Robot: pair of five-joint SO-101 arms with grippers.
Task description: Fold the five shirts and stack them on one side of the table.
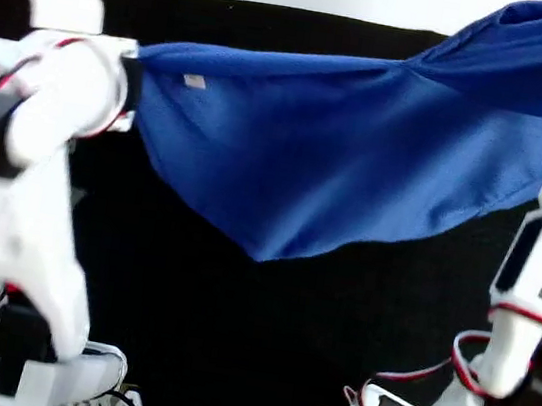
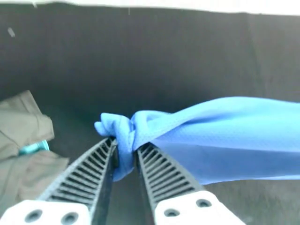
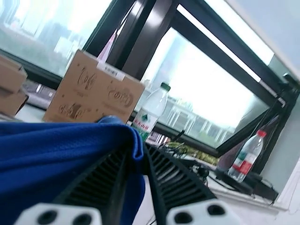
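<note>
The left claw is pinched tight on a bunched corner of the blue shirt, and the right claw clamps another edge (the cloth hangs between them, above the black table). A crumpled grey shirt lies beside the left claw. Beyond the right claw stand a cardboard box and a bottle.

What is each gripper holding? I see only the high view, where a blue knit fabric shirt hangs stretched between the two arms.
Observer: The left gripper is shut on a bunched corner of the blue knit fabric shirt.
Operator: And the right one?
Observer: The right gripper is shut on another edge of that shirt.
Operator: Does any other cloth lie nearby?
Observer: Yes, a crumpled greyish garment lies on the black table near the left gripper.
</note>
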